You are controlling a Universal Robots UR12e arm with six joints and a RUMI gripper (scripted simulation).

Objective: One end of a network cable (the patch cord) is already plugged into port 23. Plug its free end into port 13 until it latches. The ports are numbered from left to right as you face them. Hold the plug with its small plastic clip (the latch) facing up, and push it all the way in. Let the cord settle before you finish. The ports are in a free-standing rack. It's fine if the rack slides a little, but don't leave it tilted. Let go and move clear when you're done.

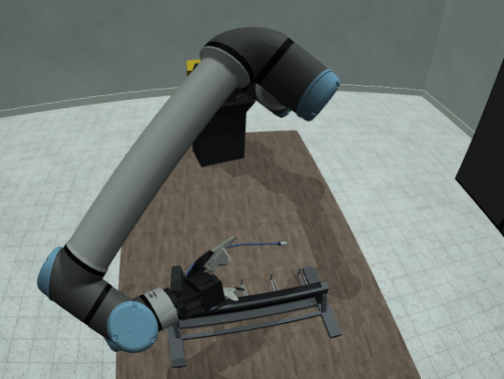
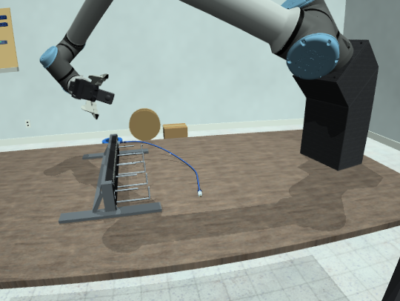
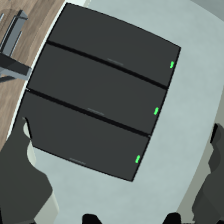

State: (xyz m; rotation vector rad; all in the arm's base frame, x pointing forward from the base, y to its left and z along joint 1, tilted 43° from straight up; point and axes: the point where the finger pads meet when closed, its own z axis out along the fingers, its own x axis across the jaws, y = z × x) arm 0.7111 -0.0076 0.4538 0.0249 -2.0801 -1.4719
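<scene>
The pincer point(image 2: 95, 96) hangs high above the far end of the rack point(image 2: 107, 174), fingers spread wide and nothing between them — the real business lies well below it and off toward the arm's black pedestal point(image 2: 338, 111). There's the blue cord point(image 2: 178, 159), arcing out of the rack's end beneath the pincer and drooping across the wood-grain table point(image 2: 241, 178) to its free plug point(image 2: 200, 193), a small pale block lying flat, well apart from the rack. By the look of it that cord is light and floppy, springy enough to tug back as it bends, so I'd reckon the hold belongs on the stiff plug body, sides pinched, clip upward — not on the soft cable. The plug looks smooth, hard plastic, tiny, likely slippery. The rack is grey metal, a slim bar on splayed feet with thin wire hoops behind, standing free, so a hard shove could tip it.
</scene>
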